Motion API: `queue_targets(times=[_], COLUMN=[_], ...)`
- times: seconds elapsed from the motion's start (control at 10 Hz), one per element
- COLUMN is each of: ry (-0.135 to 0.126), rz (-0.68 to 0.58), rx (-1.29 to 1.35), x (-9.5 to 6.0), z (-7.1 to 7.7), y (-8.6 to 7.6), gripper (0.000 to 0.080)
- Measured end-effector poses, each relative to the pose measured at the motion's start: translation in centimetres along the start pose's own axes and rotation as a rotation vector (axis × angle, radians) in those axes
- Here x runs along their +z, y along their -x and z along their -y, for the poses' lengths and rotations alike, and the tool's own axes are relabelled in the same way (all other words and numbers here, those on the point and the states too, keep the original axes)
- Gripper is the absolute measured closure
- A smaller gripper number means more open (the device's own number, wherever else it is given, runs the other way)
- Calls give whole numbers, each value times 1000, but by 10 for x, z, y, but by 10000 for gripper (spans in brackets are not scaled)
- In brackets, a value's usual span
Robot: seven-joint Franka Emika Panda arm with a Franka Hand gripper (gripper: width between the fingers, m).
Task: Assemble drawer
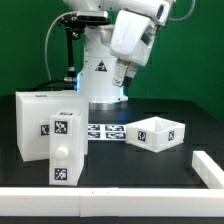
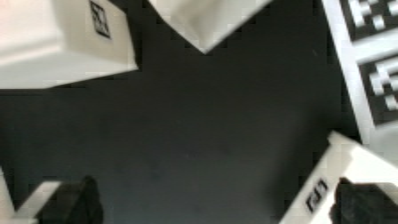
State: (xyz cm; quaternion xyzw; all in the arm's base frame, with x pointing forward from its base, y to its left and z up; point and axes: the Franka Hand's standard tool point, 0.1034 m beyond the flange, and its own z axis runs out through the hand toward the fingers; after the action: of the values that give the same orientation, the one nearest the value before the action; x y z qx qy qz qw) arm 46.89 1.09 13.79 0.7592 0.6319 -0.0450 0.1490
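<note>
The drawer's large white box casing [image 1: 38, 122] stands at the exterior view's left. A small knobbed tray [image 1: 66, 150] stands upright in front of it. A second open-topped tray [image 1: 157, 132] lies at the exterior view's right. My gripper [image 1: 122, 78] hangs high above the table, over the middle, touching nothing. In the wrist view my gripper [image 2: 214, 205] is open and empty, with the left dark fingertip over bare black table and the right one over a white tagged part. A white tagged part [image 2: 63, 45] and a tagged white edge [image 2: 334, 172] show nearby.
The marker board [image 1: 105, 132] lies flat on the black table between the casing and the right tray; it also shows in the wrist view [image 2: 368, 60]. White rails run along the table's front [image 1: 60, 200] and right [image 1: 208, 168].
</note>
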Motion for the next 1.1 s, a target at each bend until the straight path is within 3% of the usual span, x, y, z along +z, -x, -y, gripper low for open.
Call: queue_targets(times=[0.1, 0.5, 0.6, 0.8, 0.9, 1.0, 1.1], ry=[66, 61, 74, 76, 80, 104, 100], rz=[-38, -41, -34, 7, -1, 36, 108], rx=[-124, -137, -156, -180, -178, -143, -121], x=[-3, -1, 2, 23, 29, 36, 39], z=[-9, -6, -6, -1, 1, 5, 7], y=[-6, -7, -4, 7, 5, 0, -2], gripper=[150, 150, 150, 150, 150, 150, 150])
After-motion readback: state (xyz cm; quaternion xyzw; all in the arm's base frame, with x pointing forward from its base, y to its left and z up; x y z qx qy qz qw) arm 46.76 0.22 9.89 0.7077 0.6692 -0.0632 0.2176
